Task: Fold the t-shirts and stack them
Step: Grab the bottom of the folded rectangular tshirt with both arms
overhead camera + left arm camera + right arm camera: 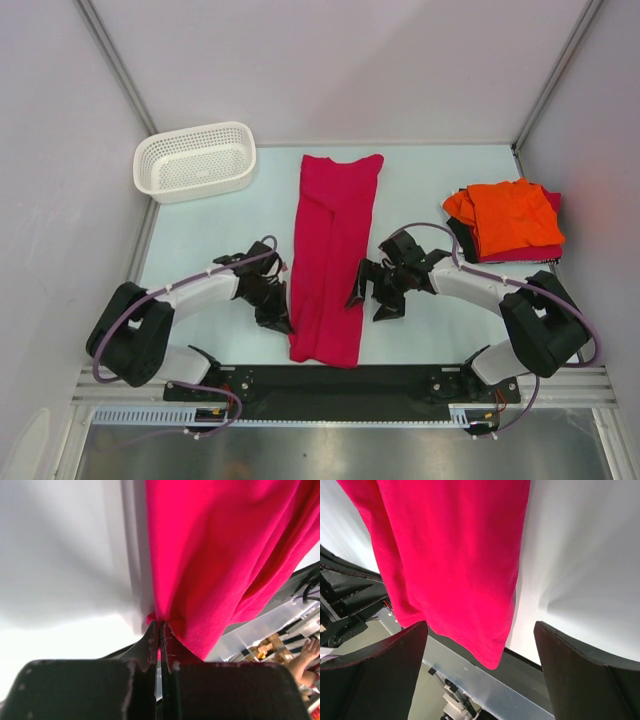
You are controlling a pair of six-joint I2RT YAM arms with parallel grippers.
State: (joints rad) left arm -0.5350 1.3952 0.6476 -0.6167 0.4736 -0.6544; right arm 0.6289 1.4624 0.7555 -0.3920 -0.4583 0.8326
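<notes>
Lying flat in the middle of the table (420,180), the crimson t-shirt (330,250) is folded lengthwise into a long, narrow strip. The cloth is a plain, saturated magenta-red, soft and matte, with a shallow ridge running down its length and a few gentle ripples. Its far end is the wider one, with a small dip in the middle of that edge. Its near end is slightly narrower and slightly overhangs the black rail at the table's near edge.

The long axis runs from the far side toward the arm bases, leaning a little to the left as it comes nearer.

The left gripper (160,625) is clenched on a small pinch of the shirt's left edge, near its lower end, and the cloth bunches into a peak where the fingers meet. The right gripper (480,630) is spread wide and grasps nothing, sitting just beside the shirt's right edge.

Well apart at the right, an orange t-shirt (508,215) lies folded on top of other cloth, with crimson and dark edges showing beneath it. A white mesh basket (195,160) sits at the far left.
</notes>
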